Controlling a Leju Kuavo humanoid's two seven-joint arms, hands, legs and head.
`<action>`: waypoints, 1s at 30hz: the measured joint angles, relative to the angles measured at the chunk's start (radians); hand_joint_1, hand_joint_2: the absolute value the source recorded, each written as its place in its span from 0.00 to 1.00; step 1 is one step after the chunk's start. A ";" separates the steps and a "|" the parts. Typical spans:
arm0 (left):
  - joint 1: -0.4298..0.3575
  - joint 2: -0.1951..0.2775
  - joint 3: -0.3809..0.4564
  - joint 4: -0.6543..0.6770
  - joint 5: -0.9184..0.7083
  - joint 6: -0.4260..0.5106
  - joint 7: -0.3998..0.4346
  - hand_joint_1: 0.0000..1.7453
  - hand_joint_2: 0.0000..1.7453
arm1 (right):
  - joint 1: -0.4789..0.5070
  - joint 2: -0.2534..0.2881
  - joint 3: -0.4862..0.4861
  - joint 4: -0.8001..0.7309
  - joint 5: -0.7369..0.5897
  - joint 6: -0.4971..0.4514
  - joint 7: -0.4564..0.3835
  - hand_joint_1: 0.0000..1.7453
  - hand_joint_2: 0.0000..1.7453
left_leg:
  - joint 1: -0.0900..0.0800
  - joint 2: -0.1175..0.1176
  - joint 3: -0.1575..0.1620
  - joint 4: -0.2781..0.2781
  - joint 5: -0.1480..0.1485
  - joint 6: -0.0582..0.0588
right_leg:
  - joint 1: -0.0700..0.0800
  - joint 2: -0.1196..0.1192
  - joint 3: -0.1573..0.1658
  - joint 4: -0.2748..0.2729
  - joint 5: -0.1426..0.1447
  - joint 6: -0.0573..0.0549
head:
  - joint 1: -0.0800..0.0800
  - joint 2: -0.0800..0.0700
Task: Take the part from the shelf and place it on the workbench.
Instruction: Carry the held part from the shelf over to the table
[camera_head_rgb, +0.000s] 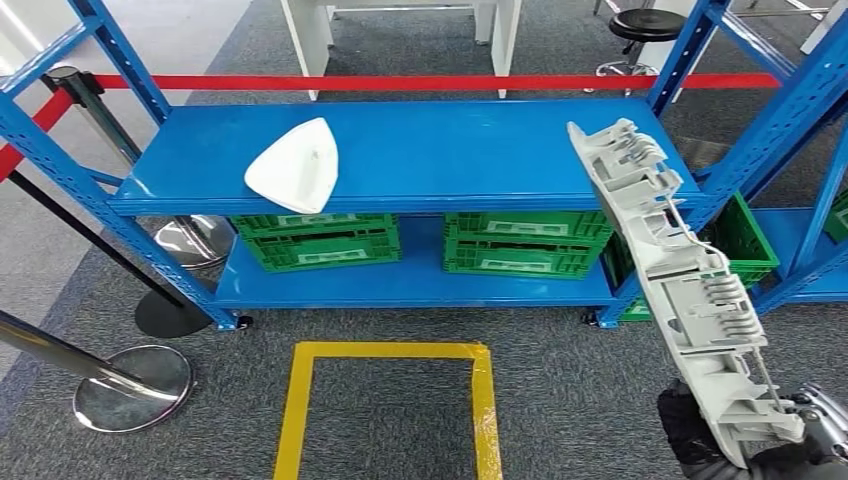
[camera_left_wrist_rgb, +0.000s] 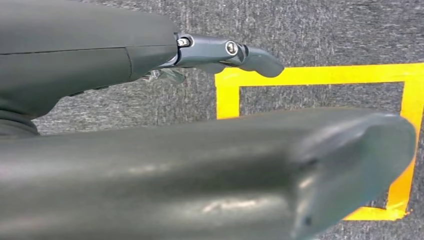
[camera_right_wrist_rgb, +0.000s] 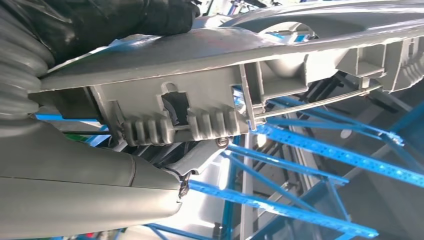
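Head view puts the long grey ribbed plastic part (camera_head_rgb: 672, 280) in my right robot hand (camera_head_rgb: 745, 440), gripped at its near end only; the far end rears up and leans out over the right end of the blue steel shelf's (camera_head_rgb: 420, 150) top deck, apparently just clear of it, though I cannot tell for certain. From the right wrist view I see the thick grey thumb and the dark fingers (camera_right_wrist_rgb: 125, 20) clamped on opposite faces of the part (camera_right_wrist_rgb: 260, 65), closed tight round it; the left robot hand (camera_left_wrist_rgb: 220, 52) hangs over the carpet beside the yellow tape square (camera_left_wrist_rgb: 320, 75), fingers loosely extended, holding nothing.

My worries, all judged from this pose: the grip sits at one end, so the long free length may lever against the fingers and let the part twist or slide when I turn; the raised tip stands close to the shelf's blue upright at the right end of the shelf, and a swing could clip it; the thin wire rod along the part's ribs could snag.

A white rounded triangular plastic panel (camera_head_rgb: 294, 165) lies at the left front edge of the shelf's top deck, well away from the part; I see a white desk from here, behind the shelf.
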 joint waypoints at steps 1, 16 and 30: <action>0.001 0.000 0.000 0.000 0.001 0.001 0.000 0.00 0.00 | 0.000 0.000 0.000 0.000 0.000 0.000 0.000 1.00 1.00 | 0.001 -0.001 -0.008 0.026 -0.032 -0.006 | -0.002 -0.002 -0.007 -0.002 0.008 -0.008 | -0.003 0.000; -0.001 0.000 -0.001 0.000 0.001 0.002 0.000 0.00 0.00 | 0.002 -0.001 -0.001 0.000 0.000 0.000 0.000 1.00 1.00 | 0.009 -0.004 0.118 -0.048 -0.065 0.023 | 0.001 -0.002 -0.120 0.061 0.049 0.024 | -0.010 0.000; -0.001 0.000 -0.001 0.000 -0.009 0.012 0.000 0.00 0.00 | 0.007 -0.004 -0.001 -0.007 -0.001 0.000 0.000 1.00 1.00 | 0.001 0.001 -0.014 -0.005 0.024 0.002 | 0.000 0.002 0.009 0.002 -0.011 0.007 | 0.003 0.000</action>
